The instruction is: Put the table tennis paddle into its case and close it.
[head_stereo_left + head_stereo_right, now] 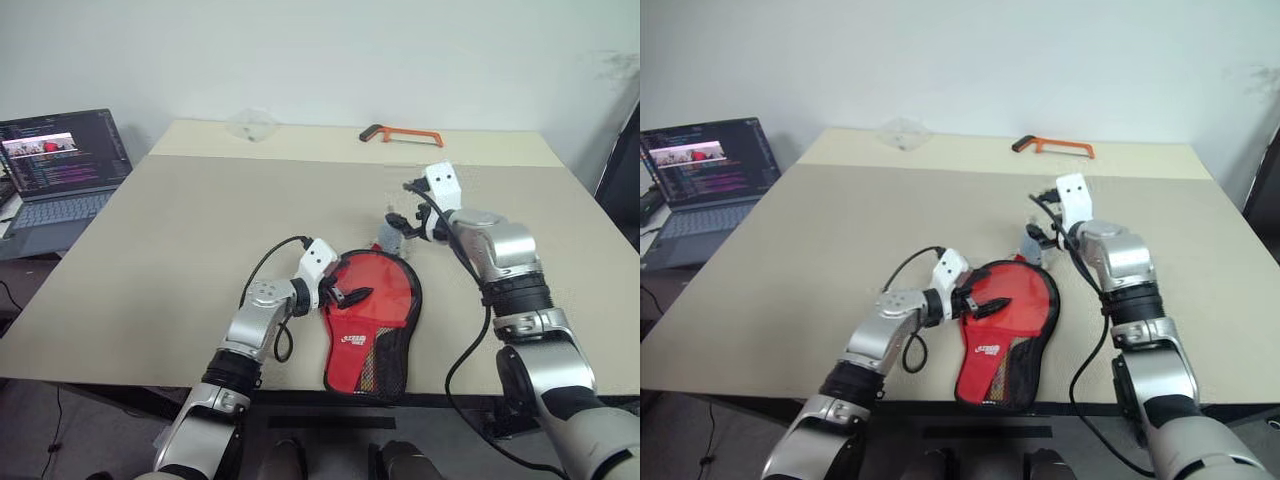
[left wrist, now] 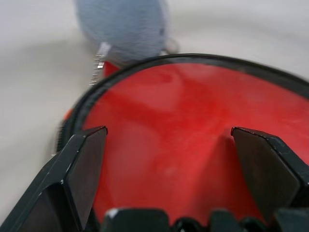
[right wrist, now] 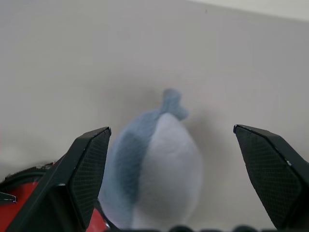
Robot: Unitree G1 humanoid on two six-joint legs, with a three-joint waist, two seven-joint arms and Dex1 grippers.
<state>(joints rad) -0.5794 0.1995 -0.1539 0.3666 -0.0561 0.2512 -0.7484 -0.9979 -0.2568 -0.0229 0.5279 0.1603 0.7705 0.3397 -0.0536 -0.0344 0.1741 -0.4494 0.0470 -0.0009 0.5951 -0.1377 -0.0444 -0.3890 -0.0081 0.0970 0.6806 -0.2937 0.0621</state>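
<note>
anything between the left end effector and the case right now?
Nothing visible. The left end effector hovers open right over the round red end of the case, its black fingers straddling bare red fabric. The grey-white soft lump sits beyond the case's far rim, under the right end effector.

Even, soft light fills the room, and the pale table [image 1: 180, 240] reads bright with no glare. Shadows are faint and diffuse, a thin one hugging the red case [image 1: 372, 325]. Both head views are fairly sharp. The wrist views are soft: the case's red surface smears close up, and the grey-white lump [image 3: 154, 169] is blurred.
</note>
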